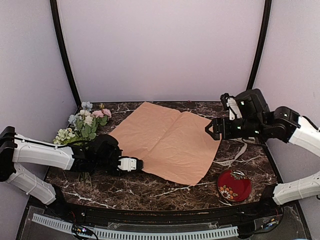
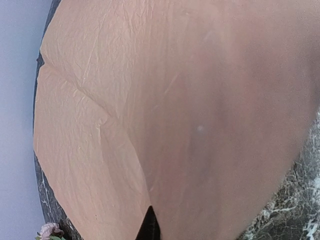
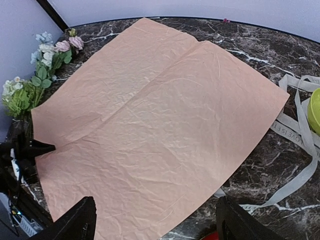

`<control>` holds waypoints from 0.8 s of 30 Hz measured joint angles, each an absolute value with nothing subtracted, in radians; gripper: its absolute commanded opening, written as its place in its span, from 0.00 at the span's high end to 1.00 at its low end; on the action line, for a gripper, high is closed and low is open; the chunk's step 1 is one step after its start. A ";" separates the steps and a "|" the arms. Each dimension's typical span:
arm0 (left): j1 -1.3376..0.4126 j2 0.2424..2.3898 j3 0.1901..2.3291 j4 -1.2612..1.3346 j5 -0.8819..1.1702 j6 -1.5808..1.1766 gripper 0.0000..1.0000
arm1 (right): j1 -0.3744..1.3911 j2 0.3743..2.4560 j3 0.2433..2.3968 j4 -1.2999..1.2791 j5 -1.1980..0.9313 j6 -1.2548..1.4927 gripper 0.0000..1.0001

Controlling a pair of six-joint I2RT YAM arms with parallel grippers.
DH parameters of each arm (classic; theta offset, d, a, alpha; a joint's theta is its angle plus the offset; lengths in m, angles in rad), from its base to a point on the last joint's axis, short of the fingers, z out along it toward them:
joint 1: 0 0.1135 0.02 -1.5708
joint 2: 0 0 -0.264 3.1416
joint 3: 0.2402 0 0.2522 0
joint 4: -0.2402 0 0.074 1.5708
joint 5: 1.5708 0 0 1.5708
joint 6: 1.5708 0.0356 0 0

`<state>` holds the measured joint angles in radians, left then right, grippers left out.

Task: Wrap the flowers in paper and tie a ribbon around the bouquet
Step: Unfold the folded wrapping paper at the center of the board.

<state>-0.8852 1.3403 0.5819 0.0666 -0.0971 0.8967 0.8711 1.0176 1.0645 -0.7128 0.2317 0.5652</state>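
Now: left claw (image 1: 140, 164) clamps paper (image 1: 167, 140) edge; right claw (image 1: 212, 129) apart over opposite edge.

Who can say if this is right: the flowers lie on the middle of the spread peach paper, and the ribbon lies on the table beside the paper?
Not quite. The flowers lie on the marble table beside the paper, off its edge, not on its middle; the right wrist view shows this. The ribbon does lie on the table beside the paper.
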 measured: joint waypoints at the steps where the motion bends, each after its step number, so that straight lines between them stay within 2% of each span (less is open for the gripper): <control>1: -0.886 1.340 0.580 0.056 -0.095 0.898 1.00 | 0.847 1.058 1.089 -0.710 0.232 0.542 0.17; 3: -0.892 1.340 0.577 0.044 -0.091 0.899 1.00 | 0.797 1.153 1.121 -0.699 0.216 0.490 0.20; 4: -0.896 1.340 0.576 0.039 -0.090 0.899 0.96 | 0.779 1.197 1.127 -0.692 0.209 0.470 0.22; 5: -0.902 1.340 0.576 0.029 -0.089 0.897 0.87 | 0.759 1.254 1.132 -0.683 0.201 0.447 0.24; 8: -0.916 1.340 0.578 -0.012 -0.083 0.875 0.47 | 0.731 1.429 1.133 -0.665 0.175 0.393 0.29; 10: -0.928 1.340 0.588 -0.062 -0.076 0.840 0.33 | 0.730 1.508 1.135 -0.662 0.163 0.366 0.30; 12: -0.948 1.340 0.616 -0.134 -0.072 0.797 0.28 | 0.730 1.573 1.139 -0.660 0.157 0.344 0.30; 19: -1.066 1.338 0.782 -0.403 -0.043 0.617 0.25 | 0.710 1.676 1.204 -0.635 0.154 0.292 0.34; 21: -1.076 1.335 0.831 -0.459 -0.006 0.570 0.24 | 0.699 1.705 1.217 -0.620 0.154 0.284 0.38; 23: -1.076 1.319 0.867 -0.485 0.028 0.507 0.23 | 0.688 1.736 1.226 -0.613 0.154 0.275 0.47; 24: -1.073 1.307 0.875 -0.485 0.027 0.471 0.27 | 0.685 1.751 1.230 -0.611 0.154 0.268 0.52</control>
